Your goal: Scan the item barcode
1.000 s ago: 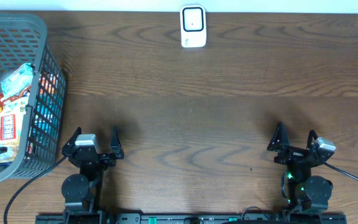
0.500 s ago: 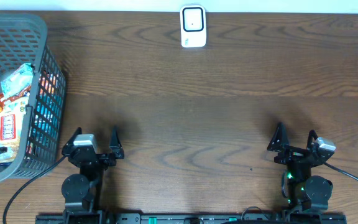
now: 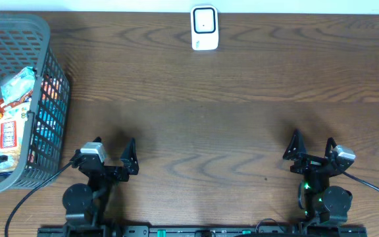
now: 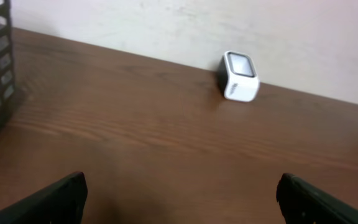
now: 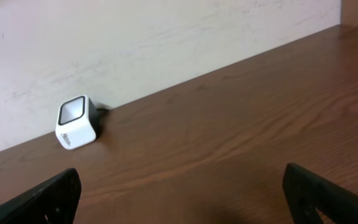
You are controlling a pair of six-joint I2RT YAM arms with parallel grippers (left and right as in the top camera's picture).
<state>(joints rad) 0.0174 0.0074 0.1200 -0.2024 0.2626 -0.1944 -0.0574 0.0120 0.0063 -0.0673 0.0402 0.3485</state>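
Left gripper (image 3: 107, 158): fingers spread wide, holding nothing, low by the near edge.
Right gripper (image 3: 312, 146): likewise spread and empty.
Items: snack packets (image 3: 5, 128) lay in the grey basket (image 3: 18, 25), to the left of the left gripper, long sides running near-to-far.
Nearer arm: the left, by my reckoning.
Scanner (image 3: 204, 27): white, at the far edge, well apart from the basket.
Surface: dark wood table (image 3: 229, 112), pale wall (image 4: 166, 25) behind.

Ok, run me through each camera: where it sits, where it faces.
Overhead: above the table, looking straight down on basket, scanner, both arms, left claw and right claw.
Left wrist: low on the left arm, facing the back wall; own fingertips, basket edge.
Right wrist: low, facing the same wall; own fingertips.
Both wrist views share the scanner.
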